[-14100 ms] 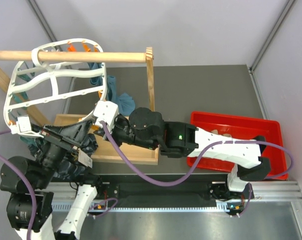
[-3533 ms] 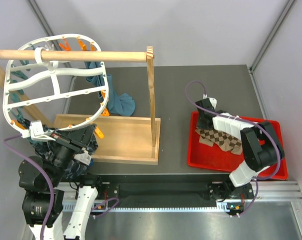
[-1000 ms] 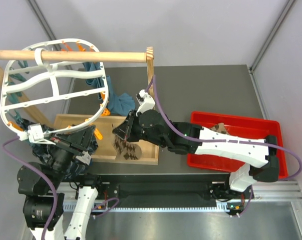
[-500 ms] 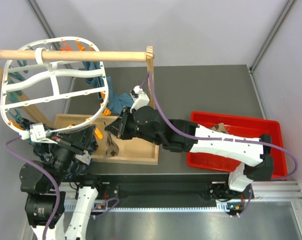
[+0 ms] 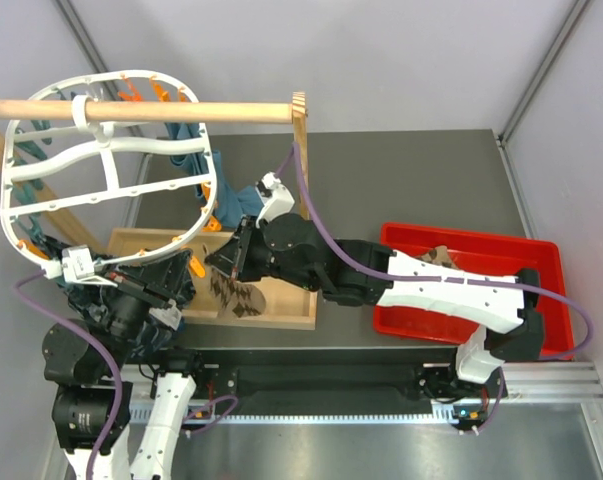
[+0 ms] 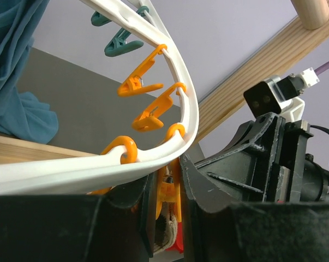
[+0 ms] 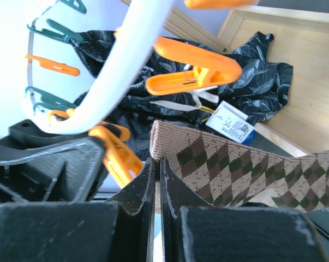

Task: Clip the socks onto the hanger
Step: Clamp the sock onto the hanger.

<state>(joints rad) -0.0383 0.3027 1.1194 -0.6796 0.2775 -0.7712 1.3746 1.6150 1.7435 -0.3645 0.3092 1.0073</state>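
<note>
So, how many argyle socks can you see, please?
2: one sock hangs from the right gripper beside the hanger; another sock lies in the red tray, mostly behind the right arm, which may hide more.

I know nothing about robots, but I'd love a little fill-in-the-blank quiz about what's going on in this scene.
1. The ___ gripper is shut on a brown diamond-check fabric sock.
2. The left gripper pinches a small plastic peg coloured ___.
3. The large white oval plastic hanger hangs from a rod made of ___.
4. A second check sock lies in a plastic tray coloured ___.
Missing words: right; orange; wood; red.
</note>
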